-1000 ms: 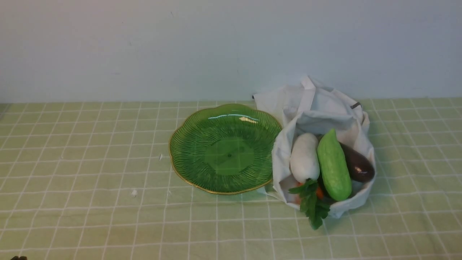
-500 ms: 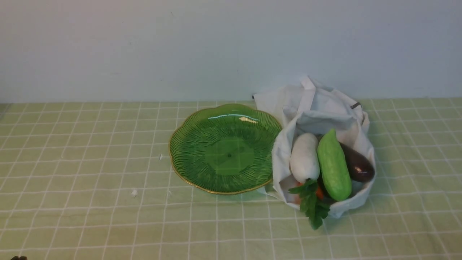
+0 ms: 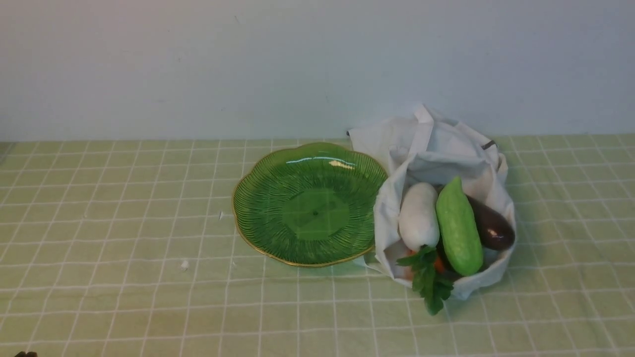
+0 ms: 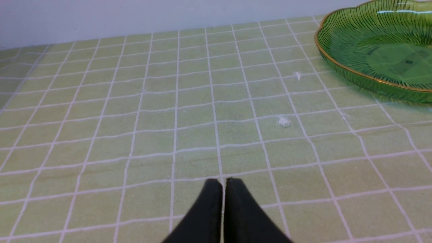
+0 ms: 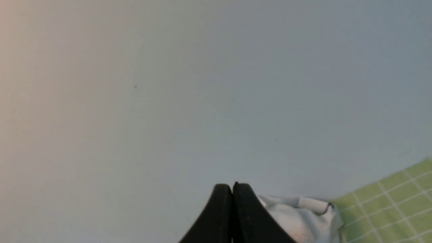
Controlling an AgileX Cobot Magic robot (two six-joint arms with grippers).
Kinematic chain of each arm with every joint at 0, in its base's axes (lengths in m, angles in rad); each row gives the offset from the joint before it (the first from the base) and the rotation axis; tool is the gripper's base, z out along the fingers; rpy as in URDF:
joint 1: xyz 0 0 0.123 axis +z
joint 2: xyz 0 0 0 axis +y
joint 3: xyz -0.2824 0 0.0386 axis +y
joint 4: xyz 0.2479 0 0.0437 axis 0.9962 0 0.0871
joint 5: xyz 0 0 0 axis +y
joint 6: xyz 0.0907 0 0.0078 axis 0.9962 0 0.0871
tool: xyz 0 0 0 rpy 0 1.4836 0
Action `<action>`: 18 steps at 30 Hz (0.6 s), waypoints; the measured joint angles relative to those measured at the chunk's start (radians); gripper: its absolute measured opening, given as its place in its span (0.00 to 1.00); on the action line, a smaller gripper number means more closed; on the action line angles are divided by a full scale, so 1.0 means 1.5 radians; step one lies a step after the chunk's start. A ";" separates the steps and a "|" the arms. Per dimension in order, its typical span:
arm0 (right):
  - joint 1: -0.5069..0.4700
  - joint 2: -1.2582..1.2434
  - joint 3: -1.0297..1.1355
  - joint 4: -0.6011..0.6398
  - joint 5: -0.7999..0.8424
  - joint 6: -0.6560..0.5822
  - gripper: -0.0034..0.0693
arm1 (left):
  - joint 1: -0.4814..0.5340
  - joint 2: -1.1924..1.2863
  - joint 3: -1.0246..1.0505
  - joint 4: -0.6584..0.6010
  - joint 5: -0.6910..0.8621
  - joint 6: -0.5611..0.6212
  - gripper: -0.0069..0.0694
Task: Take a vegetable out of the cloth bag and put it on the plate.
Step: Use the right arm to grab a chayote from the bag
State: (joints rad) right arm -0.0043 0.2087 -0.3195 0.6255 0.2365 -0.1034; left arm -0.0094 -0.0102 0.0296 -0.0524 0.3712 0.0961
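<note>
Awaiting first reach. Light green stubby vegetable [image 3: 459, 228] lies in wrinkled white cloth bag [image 3: 436, 144], 3 o'clock of ribbed green glass plate [image 3: 307, 206]. Pressed together, empty: left gripper [image 4: 223, 184], right gripper [image 5: 232, 187]. Next, likely: right gripper spreads, descends onto vegetable.

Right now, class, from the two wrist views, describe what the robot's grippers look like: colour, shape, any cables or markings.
The left gripper has two plain matte black jaws, broad at the base and tapering to rounded tips. The right gripper looks the same: black, smooth, tapered. No cables or markings show on either; the arms behind them cannot be seen.
</note>
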 joint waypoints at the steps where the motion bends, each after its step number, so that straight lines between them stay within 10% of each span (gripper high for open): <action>1: 0.000 0.026 -0.021 -0.012 0.014 -0.006 0.03 | 0.000 0.000 0.000 0.000 0.000 0.000 0.09; 9: 0.001 0.446 -0.212 -0.097 0.324 -0.016 0.03 | 0.000 0.000 0.000 0.000 0.000 0.000 0.09; 18: 0.106 0.789 -0.347 -0.087 0.376 -0.052 0.05 | 0.000 0.000 0.000 0.000 0.000 0.000 0.09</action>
State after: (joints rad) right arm 0.1540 1.3922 -0.8407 0.4951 0.8002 -0.1812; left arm -0.0094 -0.0102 0.0296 -0.0524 0.3712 0.0961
